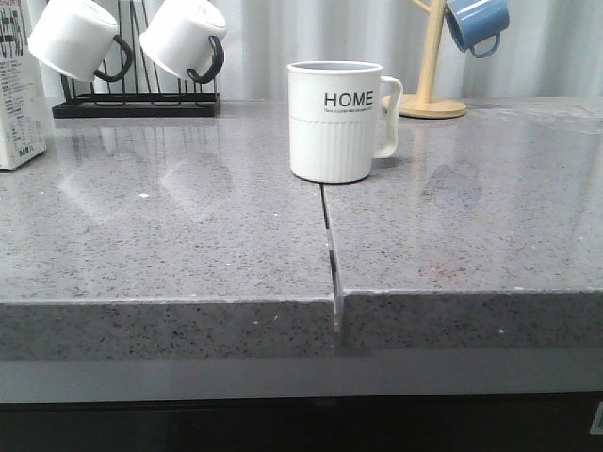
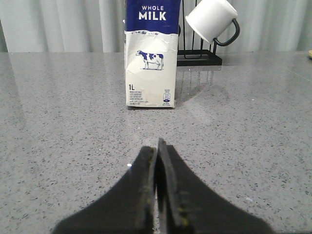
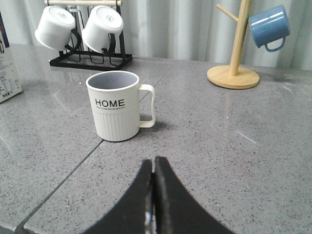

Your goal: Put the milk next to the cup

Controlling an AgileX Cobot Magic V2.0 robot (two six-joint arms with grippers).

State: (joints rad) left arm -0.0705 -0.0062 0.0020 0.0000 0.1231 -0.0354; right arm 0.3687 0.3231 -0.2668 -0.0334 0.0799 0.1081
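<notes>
**Nothing picked up yet: the milk and the cup stand well apart**

Standing here, I would say the job is at its very start. The milk [image 2: 150, 53] is upright on the grey surface [image 1: 471, 235], and in the front view only a sliver of it shows at the far left edge of the frame. The cup [image 1: 335, 121], the one lettered HOME, sits near the middle of that view, its handle turned to the right of the frame, with a seam in the surface running from its base towards the camera.

The left gripper [image 2: 157, 161] faces the carton squarely, its cow picture straight ahead, but its fingers are pressed together and hold nothing. The right gripper [image 3: 153, 180] points at the cup, fingers likewise closed and empty.

As I judge it, the step in hand is the approach to the carton, and the left arm looks best placed for it. Its fingers would need to spread wide enough to take the carton's body, close on it firmly, then carry it upright and set it down just beside the cup without knocking it.
</notes>
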